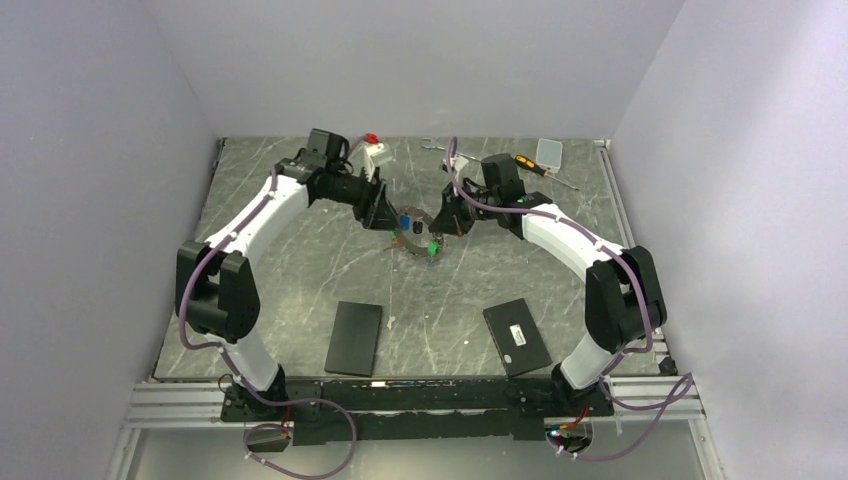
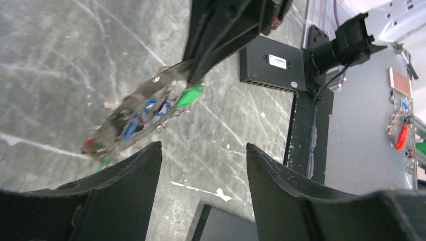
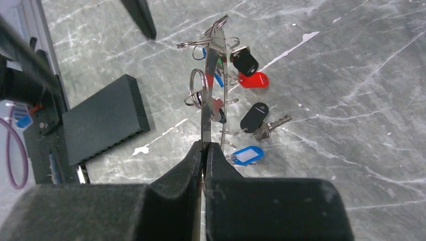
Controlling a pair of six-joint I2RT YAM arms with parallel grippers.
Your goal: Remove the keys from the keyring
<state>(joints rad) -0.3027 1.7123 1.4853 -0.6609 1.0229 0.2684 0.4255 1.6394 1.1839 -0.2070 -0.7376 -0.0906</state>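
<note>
1. Top external: keyring (image 1: 418, 238) w/ keys (image 1: 432, 247); left gripper (image 1: 385, 215) just left of it, right gripper (image 1: 440, 222) at its right edge.
2. Left wrist: left gripper spread, empty, near keyring; should pinch one tagged key only.
3. Right wrist: right gripper clamped on keyring rim, keys dangling beside; needs firm hold while left pulls.

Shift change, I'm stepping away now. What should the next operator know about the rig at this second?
Right gripper: shut on the keyring, holding it on edge.
Left gripper: open and empty, just short of the ring.
Keys with red, black, blue and green tags hang around the ring.
Done: ring gripped. No key is clearly off.
Left: use the free gripper to work the keys off one by one.
</note>
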